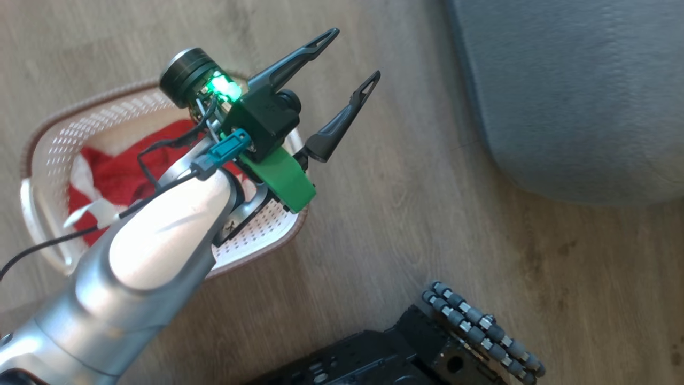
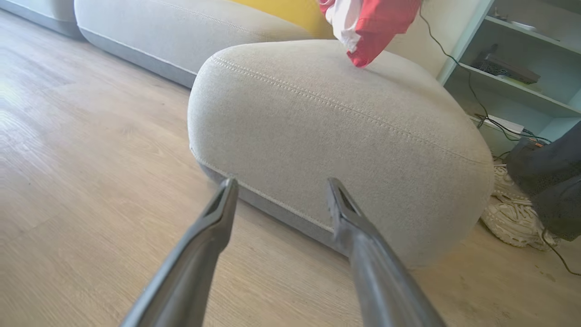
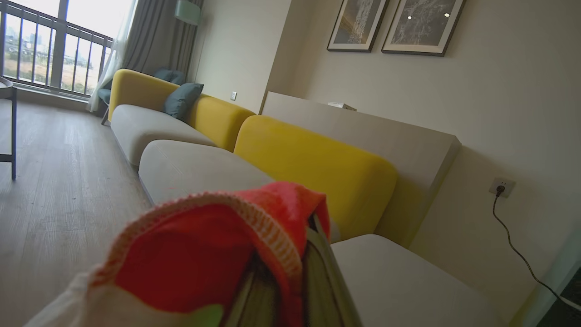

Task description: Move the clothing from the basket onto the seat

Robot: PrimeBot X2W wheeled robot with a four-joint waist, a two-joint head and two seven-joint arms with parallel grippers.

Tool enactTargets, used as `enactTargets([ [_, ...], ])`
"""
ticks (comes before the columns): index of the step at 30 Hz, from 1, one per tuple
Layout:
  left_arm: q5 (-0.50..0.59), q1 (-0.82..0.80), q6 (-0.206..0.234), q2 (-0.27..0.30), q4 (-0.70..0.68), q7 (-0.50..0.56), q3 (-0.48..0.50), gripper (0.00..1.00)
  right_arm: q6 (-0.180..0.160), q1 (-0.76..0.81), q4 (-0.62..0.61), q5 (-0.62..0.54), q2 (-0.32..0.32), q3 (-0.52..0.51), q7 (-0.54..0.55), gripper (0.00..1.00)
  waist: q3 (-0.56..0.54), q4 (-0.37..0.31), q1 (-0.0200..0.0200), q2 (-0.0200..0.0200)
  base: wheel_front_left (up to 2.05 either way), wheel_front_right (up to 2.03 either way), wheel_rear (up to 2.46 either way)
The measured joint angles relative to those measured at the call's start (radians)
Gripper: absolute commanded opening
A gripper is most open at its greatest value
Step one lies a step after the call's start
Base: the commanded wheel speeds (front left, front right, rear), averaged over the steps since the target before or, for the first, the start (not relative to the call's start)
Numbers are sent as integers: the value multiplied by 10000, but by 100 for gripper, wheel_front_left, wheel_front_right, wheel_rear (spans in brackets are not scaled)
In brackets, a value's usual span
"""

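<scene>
Left arm (image 1: 155, 240) slants over the basket (image 1: 53, 152), left fingers (image 1: 342, 115) spread empty; right fingers (image 3: 320, 259) pinch clothing (image 3: 199, 254)

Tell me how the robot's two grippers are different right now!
The left gripper is open and empty; the right gripper is shut on a red garment. The left gripper is by the basket; the right gripper holds its garment over the seat. Both have two long fingers.
</scene>
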Motion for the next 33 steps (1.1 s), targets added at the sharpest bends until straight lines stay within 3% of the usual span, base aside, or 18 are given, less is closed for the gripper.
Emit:
enactTargets([
  [4, 84, -1, 12, 23, -59, -6, -10, 100, 0, -569, 1011, -489, -291, -880, 0, 0, 416, 434, -1, 0, 0, 0, 0],
  [9, 84, -4, 100, 27, -77, -67, -8, 100, 0, -672, 1927, -976, -109, -1705, 0, 0, 789, 770, 0, 0, 0, 0, 0],
  [16, 82, -98, 199, 25, -50, -215, 4, 100, 0, 94, 2623, -984, 1057, -1298, 0, 2, 968, 971, -3, 0, 0, 0, 0],
  [17, 82, -116, 201, 13, -40, -224, 2, 100, 0, 317, 2702, -878, 1097, -1172, 0, 23, 935, 969, -3, 0, 0, 0, 0],
  [18, 82, -116, 201, 8, -13, -261, 0, 100, 0, 542, 2761, -792, 1108, -1030, 0, 58, 891, 963, -2, 0, 0, 0, 0],
  [19, 81, -116, 201, 4, 31, -288, 2, 100, 0, 777, 2755, -658, 1145, -924, 0, 100, 841, 955, -2, 0, 0, 0, 0],
  [33, -270, 189, 278, -407, 999, -752, 278, 100, 0, 4096, 949, 924, 1452, 213, 0, 100, -433, 1102, -3, 0, 0, 0, 0],
])
